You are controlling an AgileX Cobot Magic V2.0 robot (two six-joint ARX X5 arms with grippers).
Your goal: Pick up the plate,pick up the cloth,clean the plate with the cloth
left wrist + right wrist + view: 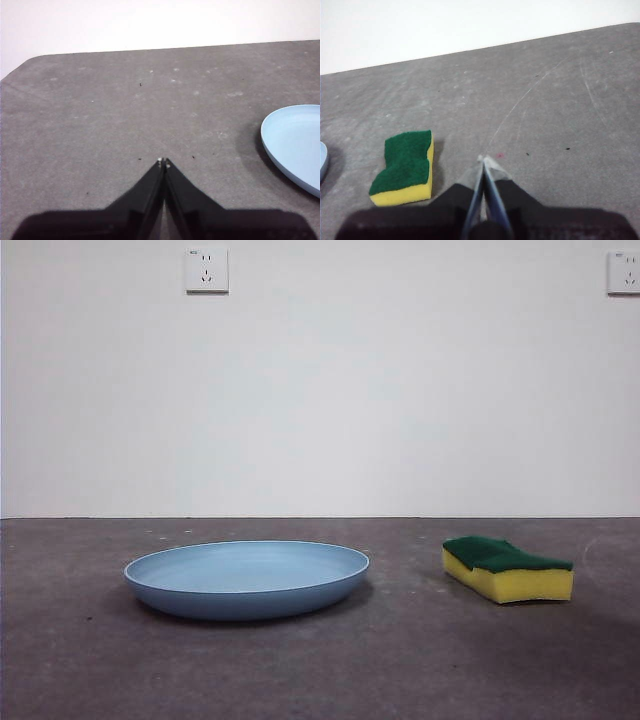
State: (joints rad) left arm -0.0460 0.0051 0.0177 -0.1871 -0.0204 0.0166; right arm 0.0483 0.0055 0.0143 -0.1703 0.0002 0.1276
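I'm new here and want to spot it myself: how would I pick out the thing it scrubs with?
Look at the grey table before the white wall. On it lies a wide blue plate, and apart from it, to one side, sits the sponge. It is the small wavy-sided block, yellow foam with a dark green top.

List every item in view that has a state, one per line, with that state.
plate: flat on the table, right way up, nothing in it, not held.
sponge: on the table apart from the plate, green scouring side up, not held.
left gripper: jaws shut, holding nothing, over bare table beside the plate.
right gripper: jaws shut, holding nothing, over bare table beside the sponge.
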